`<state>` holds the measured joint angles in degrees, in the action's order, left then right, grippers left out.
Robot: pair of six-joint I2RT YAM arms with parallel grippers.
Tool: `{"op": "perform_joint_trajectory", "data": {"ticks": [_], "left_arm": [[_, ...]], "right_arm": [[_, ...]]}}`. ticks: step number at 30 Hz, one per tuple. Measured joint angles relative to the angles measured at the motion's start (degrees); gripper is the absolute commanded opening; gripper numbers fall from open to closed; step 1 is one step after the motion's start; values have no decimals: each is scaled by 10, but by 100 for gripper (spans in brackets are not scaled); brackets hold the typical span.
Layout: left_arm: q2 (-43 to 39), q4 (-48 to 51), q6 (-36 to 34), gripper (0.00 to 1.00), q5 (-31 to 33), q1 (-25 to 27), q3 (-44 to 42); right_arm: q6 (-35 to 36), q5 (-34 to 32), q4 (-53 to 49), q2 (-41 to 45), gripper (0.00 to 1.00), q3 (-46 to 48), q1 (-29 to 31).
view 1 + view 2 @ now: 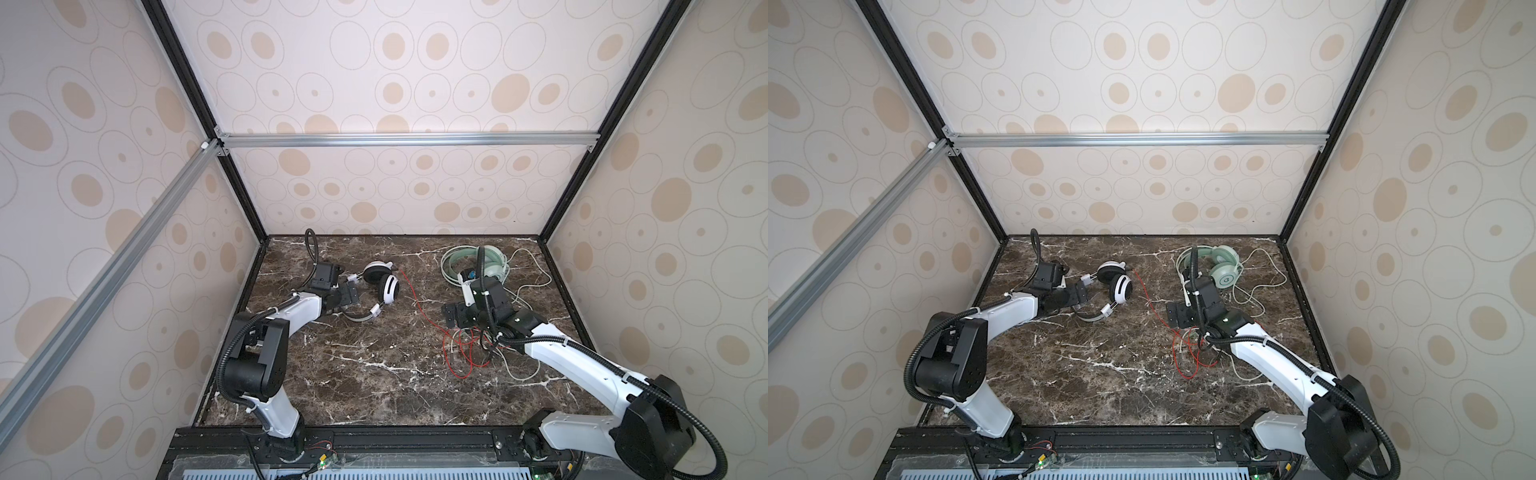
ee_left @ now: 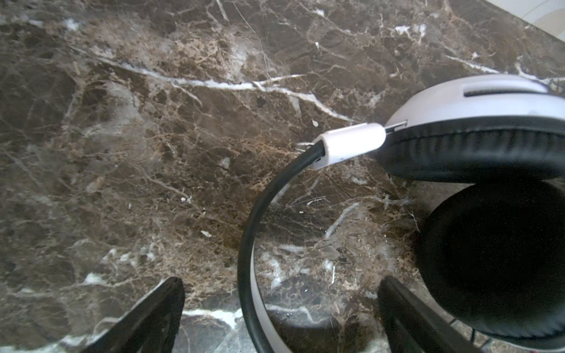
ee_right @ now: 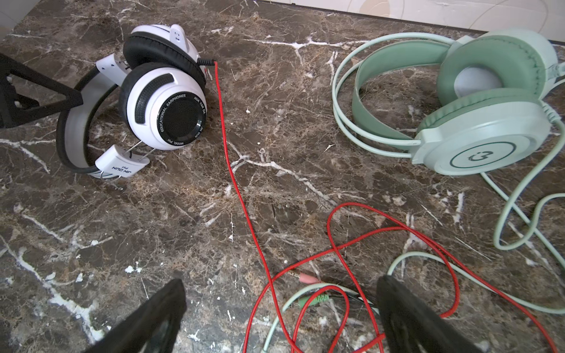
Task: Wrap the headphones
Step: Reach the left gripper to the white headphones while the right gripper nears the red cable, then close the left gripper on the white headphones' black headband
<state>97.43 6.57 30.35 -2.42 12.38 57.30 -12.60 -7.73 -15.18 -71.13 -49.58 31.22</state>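
Starting at the front of the counter [image 1: 374, 386], the red cord [image 3: 227, 152] and the pale cord [image 3: 497, 229] lie crossed in a loose tangle, with a pink plug [image 3: 307, 278] and a green plug [image 3: 315, 298] among the loops. The right claw [image 3: 281, 293] hangs just over that tangle, spread wide and holding nothing. A good pick here, I judge, takes the red cord alone. It should close on a stretch clear of the pale one, toward the free end, so that lifting does not drag both cords up together.

Farther in, the left claw [image 2: 281, 290] is likewise spread and empty. Its fingers [image 2: 159, 311] stand either side of the headband [image 2: 246, 244] of the white headset [image 3: 165, 113], which lies on its side left of the middle. Pinching that band firmly looks the sound way to anchor the set while the cord is wound round it. A grip on the thin slider wires [image 3: 137, 151] would likely slip or bend them.

Farthest back on the right, the mint-green headset [image 3: 477, 146] rests near the rear wall [image 3: 428, 12], with neither claw on it and its cord trailing forward. It is best left until the white set is done.
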Motion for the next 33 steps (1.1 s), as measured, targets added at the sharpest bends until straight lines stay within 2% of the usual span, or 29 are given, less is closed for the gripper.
{"op": "perform_joint_trajectory", "data": {"ticks": [4, 11, 18, 20, 24, 26, 27, 31, 33], "left_arm": [[24, 0, 0, 92, 0, 0, 9], [45, 4, 3, 67, 11, 0, 9], [70, 3, 2, 56, 24, 0, 10], [70, 3, 1, 44, 27, 0, 10], [70, 3, -4, 28, 27, 0, 8], [70, 3, -10, 14, 25, 0, 8], [70, 1, -10, 10, 24, 0, 8], [70, -10, -31, 0, 15, 1, 8], [70, -12, -56, 0, 8, 4, 8]], "right_arm": [[0, 1, 2, 2, 100, 1, 0], [0, 1, 9, 11, 100, 11, 0], [0, 0, 11, 21, 100, 14, 0], [0, 0, 12, 25, 100, 14, 0], [1, -2, 13, 28, 100, 14, 0], [1, -3, 12, 28, 100, 14, 0], [1, -4, 12, 28, 100, 14, 0], [2, -10, 9, 35, 100, 14, 0], [2, -13, 7, 41, 100, 14, 0]]}}
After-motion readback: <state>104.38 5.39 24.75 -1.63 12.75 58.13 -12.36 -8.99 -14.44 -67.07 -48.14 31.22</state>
